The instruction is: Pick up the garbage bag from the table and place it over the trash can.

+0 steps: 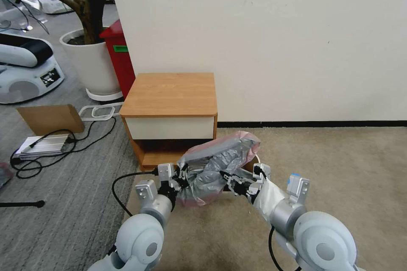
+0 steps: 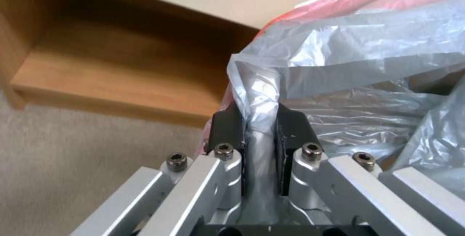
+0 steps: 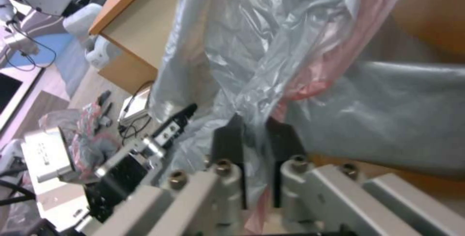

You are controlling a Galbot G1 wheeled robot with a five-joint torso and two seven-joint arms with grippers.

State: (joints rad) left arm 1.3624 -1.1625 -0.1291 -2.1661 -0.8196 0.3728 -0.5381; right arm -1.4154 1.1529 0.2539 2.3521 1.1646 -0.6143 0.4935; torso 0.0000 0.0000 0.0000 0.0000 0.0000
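Beige carpet [image 1: 339, 169] and a white wall [image 1: 296, 42] fill the right half of the head view, with the table [image 1: 171, 93] at centre, its tabletop bare, and a red bin [image 1: 118, 57] beside a potted plant [image 1: 87, 59] in the upper left. Low in the frame, in front of the table's lower shelf [image 2: 111, 80], the bag [image 1: 216, 165] is bunched over a bin between the two arms. The left end effector [image 1: 181, 181] is clamped on the film at the bag's left edge, and the right end effector [image 1: 231, 180] pinches the film at its right side, black pads [image 2: 290, 127] pressed onto the plastic.
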